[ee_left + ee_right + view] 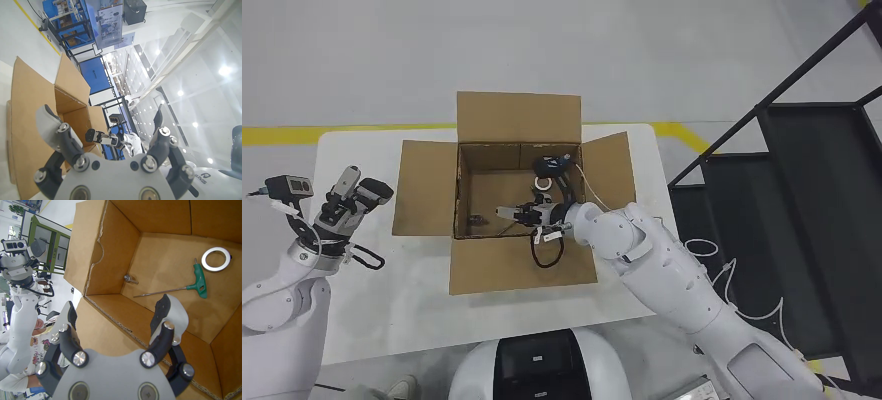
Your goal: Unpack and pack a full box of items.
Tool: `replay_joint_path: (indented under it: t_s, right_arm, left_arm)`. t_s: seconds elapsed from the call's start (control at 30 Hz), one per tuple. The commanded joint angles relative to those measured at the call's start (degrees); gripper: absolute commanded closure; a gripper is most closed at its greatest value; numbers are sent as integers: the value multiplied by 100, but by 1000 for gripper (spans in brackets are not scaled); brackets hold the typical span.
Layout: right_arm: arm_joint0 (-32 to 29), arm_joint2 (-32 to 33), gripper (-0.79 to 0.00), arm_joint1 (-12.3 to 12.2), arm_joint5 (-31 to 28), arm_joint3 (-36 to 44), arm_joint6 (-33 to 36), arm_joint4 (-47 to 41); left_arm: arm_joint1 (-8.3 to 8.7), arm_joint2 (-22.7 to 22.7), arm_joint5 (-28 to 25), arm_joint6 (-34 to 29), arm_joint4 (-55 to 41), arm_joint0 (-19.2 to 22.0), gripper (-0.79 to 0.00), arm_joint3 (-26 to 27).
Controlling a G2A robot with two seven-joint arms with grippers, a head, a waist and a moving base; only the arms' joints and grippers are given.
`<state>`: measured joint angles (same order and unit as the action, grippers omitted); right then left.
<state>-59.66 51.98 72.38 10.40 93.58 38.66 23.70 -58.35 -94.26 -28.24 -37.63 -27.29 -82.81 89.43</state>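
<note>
An open cardboard box (pixel 517 115) stands in the middle of the white table, its flaps folded out. On its floor lie a green T-handle hex key (pixel 200 281), a metal ring (pixel 215 259) and a small bolt (pixel 130 279). My right gripper (pixel 507 212) hangs above the box, over its near wall (pixel 113 256), open and holding nothing (pixel 117 310), short of the hex key. My left gripper (pixel 362 184) is raised off the table to the left of the box, pointing upward, open and empty (pixel 103 118). From there I see the box (pixel 71 91) and the right gripper (pixel 92 135) above it.
The table (pixel 372 300) has bare surface left of the box and in front of it. A black metal staircase (pixel 802 200) stands just beyond the table's right edge. A yellow floor line (pixel 302 132) runs behind the table.
</note>
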Motion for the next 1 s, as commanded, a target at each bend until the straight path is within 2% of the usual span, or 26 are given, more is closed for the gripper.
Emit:
replay_joint_path:
  t_s: [0.0, 0.1, 0.33, 0.47, 0.63, 0.67, 0.7, 0.73, 0.83, 0.97]
  right_arm:
    - [0, 0, -785, 0, 0, 0, 0, 0]
    - [110, -113, -785, 21, 30, -115, 17, 240]
    - [923, -627, -785, 222, 604, -934, 296, 779]
    - [1248, -1035, -785, 396, 665, -1573, 3, 1087]
    - [1365, -1315, -785, 609, 527, -2284, -582, 1011]
    - [1375, -1350, -736, 645, 504, -2392, -684, 996]
    - [1402, -1384, -523, 678, 510, -2478, -773, 1023]
    - [1428, -1405, -385, 710, 538, -2546, -858, 1035]
    - [1536, -1444, -336, 793, 670, -2697, -968, 1097]
    - [1717, -1573, -336, 881, 1120, -2899, -916, 1532]
  left_arm:
    - [0, 0, 0, 0, 0, 0, -785, 0]
    - [0, 0, 0, 0, 0, 0, -785, 0]
    - [0, 0, 0, 0, 0, 0, -785, 0]
    - [0, 0, 0, 0, 0, 0, -785, 0]
    - [0, 0, 0, 0, 0, 0, -785, 0]
    - [0, 0, 0, 0, 0, 0, -785, 0]
    - [0, 0, 0, 0, 0, 0, -785, 0]
    - [0, 0, 0, 0, 0, 0, -785, 0]
    - [0, 0, 0, 0, 0, 0, -785, 0]
    - [0, 0, 0, 0, 0, 0, -785, 0]
